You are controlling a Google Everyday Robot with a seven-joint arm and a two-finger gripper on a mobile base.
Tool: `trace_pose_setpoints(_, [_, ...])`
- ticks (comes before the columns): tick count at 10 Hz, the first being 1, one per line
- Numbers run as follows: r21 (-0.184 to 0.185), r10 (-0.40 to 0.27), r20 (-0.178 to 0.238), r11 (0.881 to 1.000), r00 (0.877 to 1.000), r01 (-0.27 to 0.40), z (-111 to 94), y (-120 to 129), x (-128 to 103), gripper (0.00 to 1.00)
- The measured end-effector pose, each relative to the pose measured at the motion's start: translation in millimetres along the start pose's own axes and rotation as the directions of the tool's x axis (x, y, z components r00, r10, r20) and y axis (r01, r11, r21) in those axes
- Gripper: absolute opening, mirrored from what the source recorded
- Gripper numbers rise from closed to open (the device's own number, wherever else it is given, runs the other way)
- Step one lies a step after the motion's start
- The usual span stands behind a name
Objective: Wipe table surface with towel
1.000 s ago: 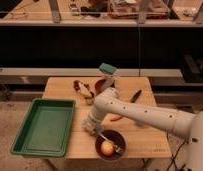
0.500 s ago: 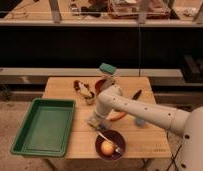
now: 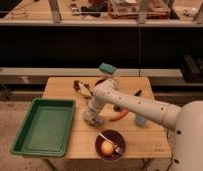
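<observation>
My gripper point(image 3: 91, 118) is low over the wooden table point(image 3: 60, 90), near its middle, at the end of my white arm point(image 3: 130, 104). A small pale grey-blue bundle point(image 3: 98, 120), which may be the towel, lies on the table right at the gripper. I cannot tell whether the gripper holds it. The gripper is just right of the green tray point(image 3: 44, 126) and beyond the dark bowl point(image 3: 110, 144).
The bowl holds a round orange item and a fork. An orange-red long item point(image 3: 120, 116) and a blue item point(image 3: 140, 120) lie under the arm. A brown-and-white item point(image 3: 83, 89) and a dark item point(image 3: 137, 93) lie farther back. A shelf unit stands behind the table.
The gripper has slid a little to the left and away from the bowl, staying low on the table. The other items have not moved.
</observation>
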Motion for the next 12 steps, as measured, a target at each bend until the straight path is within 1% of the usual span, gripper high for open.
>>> trace_pose_setpoints(1, [0.018, -0.023, 0.005, 1.0, 1.0, 0.023, 6, -21, 7, 0.0])
trace_pose_setpoints(2, [0.033, -0.035, 0.015, 0.999, 0.999, 0.034, 14, -36, 4, 0.0])
trace_pose_setpoints(4, [0.051, -0.051, 0.037, 0.998, 0.998, 0.049, 26, -51, -10, 0.0])
trace_pose_setpoints(5, [0.053, -0.05, 0.048, 0.997, 0.998, 0.047, 27, -52, -20, 0.0])
trace_pose_setpoints(7, [0.051, -0.027, 0.056, 0.998, 0.998, 0.024, 21, -42, -45, 0.0])
trace_pose_setpoints(8, [0.042, 0.001, 0.054, 0.999, 0.999, -0.003, 13, -31, -62, 0.0])
trace_pose_setpoints(9, [0.032, 0.025, 0.052, 0.999, 0.998, -0.027, 6, -21, -74, 0.0])
trace_pose_setpoints(10, [0.024, 0.05, 0.054, 0.998, 0.997, -0.051, 2, -10, -81, 0.0])
trace_pose_setpoints(11, [0.019, 0.08, 0.06, 0.997, 0.995, -0.081, 3, 5, -85, 0.0])
trace_pose_setpoints(12, [0.019, 0.102, 0.058, 0.995, 0.993, -0.103, 6, 19, -80, 0.0])
